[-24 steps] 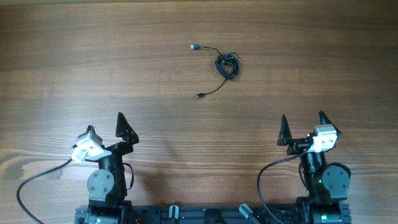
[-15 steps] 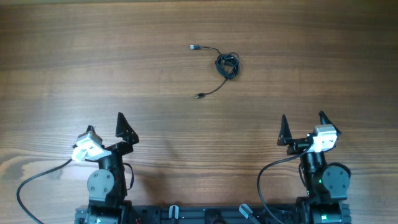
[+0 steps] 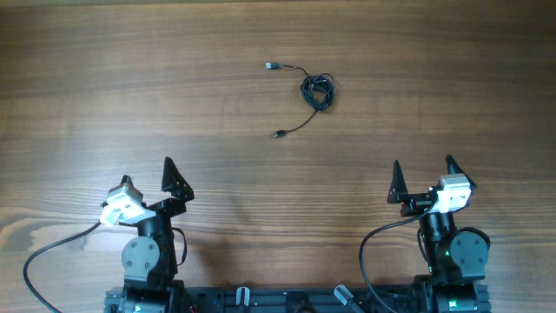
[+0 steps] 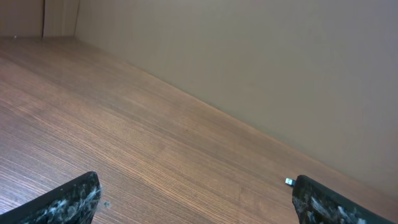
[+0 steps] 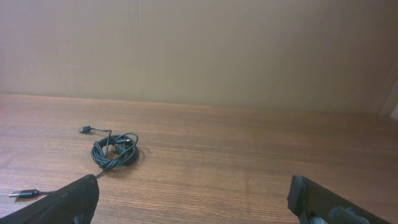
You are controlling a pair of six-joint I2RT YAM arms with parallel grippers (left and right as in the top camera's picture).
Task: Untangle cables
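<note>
The cables are thin black cords knotted in a small bundle at the far middle of the wooden table, with one plug end trailing left and another trailing toward me. The bundle also shows in the right wrist view, ahead and left of the right gripper. One metal plug tip shows in the left wrist view. My left gripper is open and empty near the front left. My right gripper is open and empty near the front right. Both are far from the bundle.
Thicker black wires run from the arm bases at the front edge. A plain beige wall stands behind the far edge of the table.
</note>
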